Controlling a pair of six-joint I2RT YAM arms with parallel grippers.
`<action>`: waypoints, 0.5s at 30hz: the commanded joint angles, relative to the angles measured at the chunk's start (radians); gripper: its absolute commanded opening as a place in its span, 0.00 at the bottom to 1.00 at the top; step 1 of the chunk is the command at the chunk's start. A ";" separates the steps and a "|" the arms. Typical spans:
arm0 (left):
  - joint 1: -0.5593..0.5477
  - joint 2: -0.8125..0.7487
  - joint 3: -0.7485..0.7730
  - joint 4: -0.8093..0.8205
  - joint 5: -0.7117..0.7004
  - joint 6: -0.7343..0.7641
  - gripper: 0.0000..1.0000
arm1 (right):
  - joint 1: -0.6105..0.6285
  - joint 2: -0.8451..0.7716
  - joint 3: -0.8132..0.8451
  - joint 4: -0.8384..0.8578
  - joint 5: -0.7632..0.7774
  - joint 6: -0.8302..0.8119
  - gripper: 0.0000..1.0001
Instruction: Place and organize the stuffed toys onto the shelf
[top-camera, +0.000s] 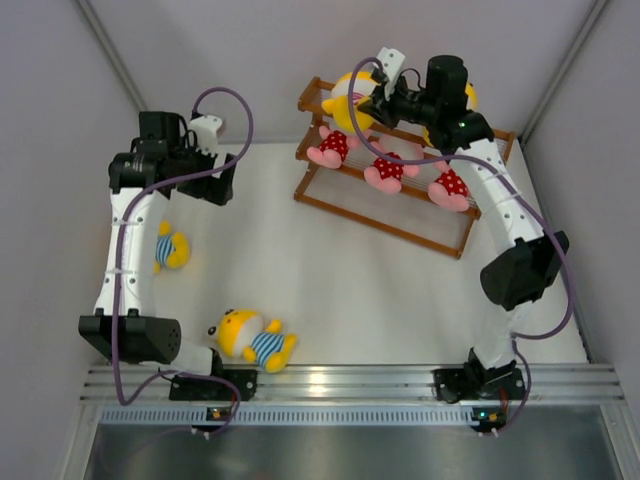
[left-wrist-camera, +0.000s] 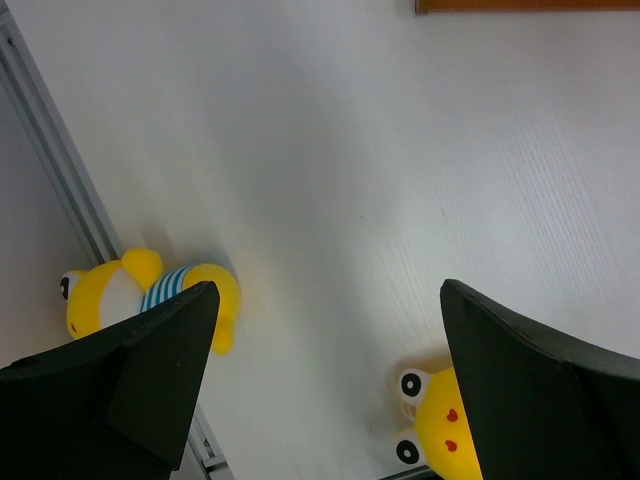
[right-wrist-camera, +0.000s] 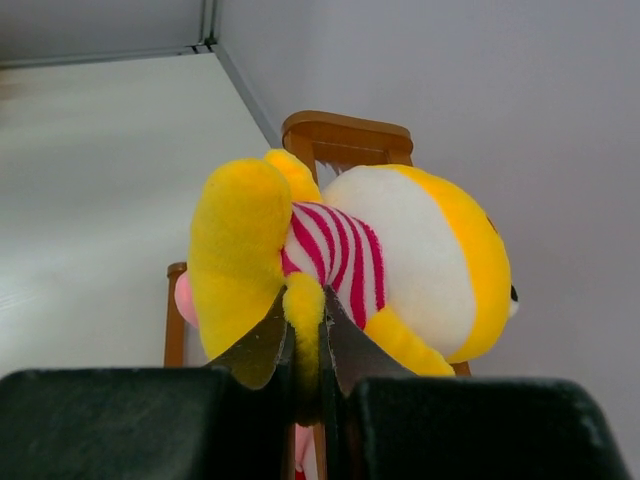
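Pink-striped doll (right-wrist-camera: 340, 270) is at the left end of the shelf's (top-camera: 380, 226) top tier, nipped by one limb in the right pincer (right-wrist-camera: 305, 340). 3 pink dolls (top-camera: 385, 172) sit one tier below. Step in hand looks like the set-down, so next it needs easing upright onto the slats, then release w/o tipping it. Left pincer (left-wrist-camera: 328, 300) hangs wide & empty left of the shelf, above 2 blue-striped dolls (top-camera: 255, 340) on the worktop (top-camera: 350, 280).

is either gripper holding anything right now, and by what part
The right gripper pinches the yellow pink-striped doll by one small yellow limb; which limb is unclear. The left gripper is open and empty.
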 joint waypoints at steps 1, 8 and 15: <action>0.002 0.006 -0.003 -0.018 0.018 0.017 0.98 | -0.028 -0.019 -0.027 0.010 -0.016 -0.023 0.00; 0.002 0.009 -0.008 -0.018 0.033 0.017 0.98 | -0.032 -0.010 -0.058 0.024 0.076 -0.023 0.00; 0.002 0.009 -0.017 -0.020 0.032 0.019 0.98 | -0.026 -0.031 -0.107 0.133 0.184 0.079 0.00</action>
